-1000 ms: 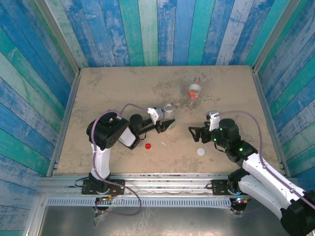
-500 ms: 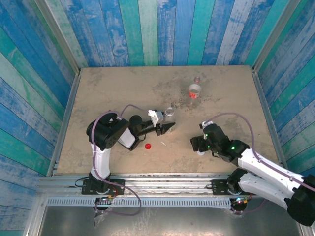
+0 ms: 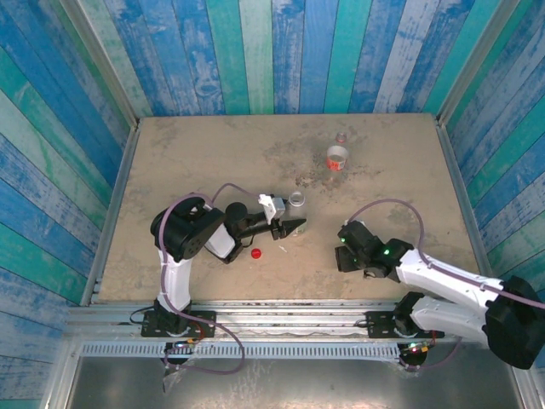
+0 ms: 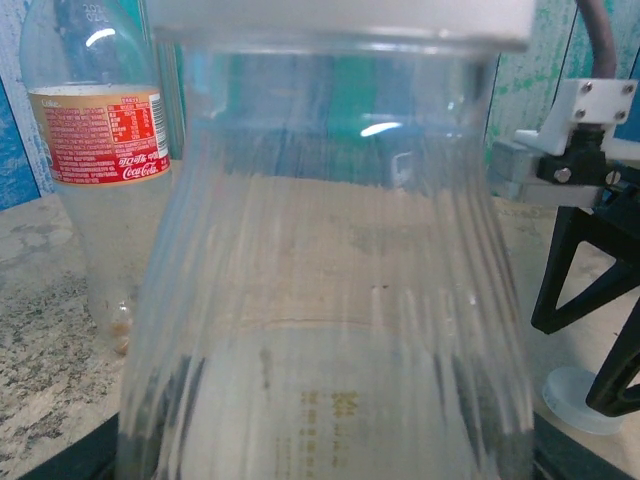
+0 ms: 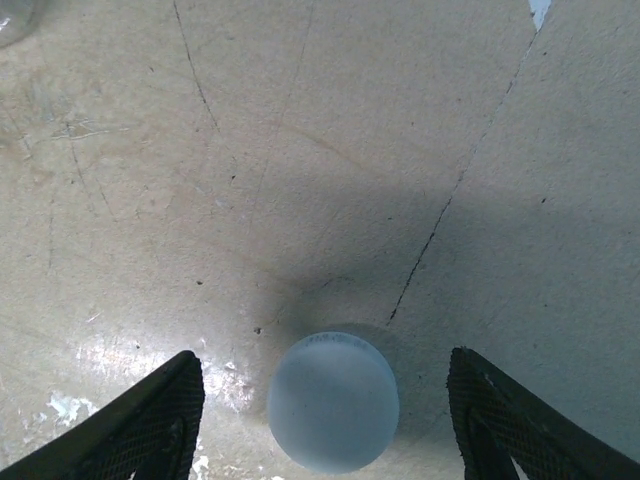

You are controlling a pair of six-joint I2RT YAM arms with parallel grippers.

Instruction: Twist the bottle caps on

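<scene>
Top view: right pincer low over the table toward its near edge; left pincer clamped on an uncapped clear bottle. Left wrist: bottle upright in the grip. Right wrist: white cap flat, centred between half-spread fingers, untouched.

Two bottles, two caps, maybe one scrap.

The clear plastic bottle with a red label carries the white Coca-Cola script at the label's lower edge, below a block of small print too fine to read. Faint pale lettering on the nearer clear ribbed plastic bottle is illegible.
</scene>
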